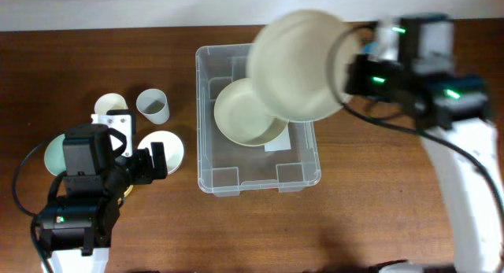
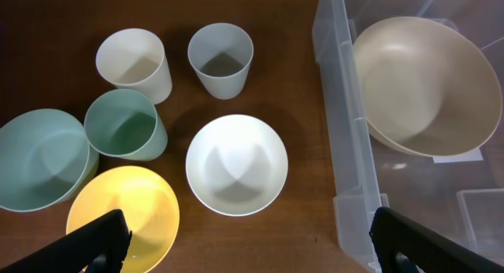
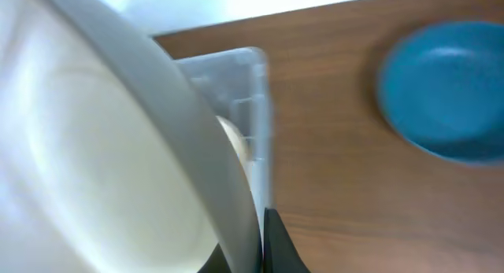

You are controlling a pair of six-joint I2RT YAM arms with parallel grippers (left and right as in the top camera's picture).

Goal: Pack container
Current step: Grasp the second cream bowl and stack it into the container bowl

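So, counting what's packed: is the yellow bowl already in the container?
No, the yellow bowl sits on the table, outside the container.

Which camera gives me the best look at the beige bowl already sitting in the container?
Left wrist: the beige bowl lies unobstructed and sharp inside the container. Overhead, the blurred held bowl in the right gripper covers its upper right part. Right wrist shows only a sliver of it behind that held bowl.

One container [image 1: 236,177], two beige bowls [image 2: 429,84] [image 1: 295,64], one white bowl [image 2: 236,164], one yellow bowl [image 2: 126,214], one green bowl [image 2: 39,159], one blue bowl [image 3: 445,88]; one white cup [image 2: 134,64], one grey cup [image 2: 221,59], one green cup [image 2: 124,125].
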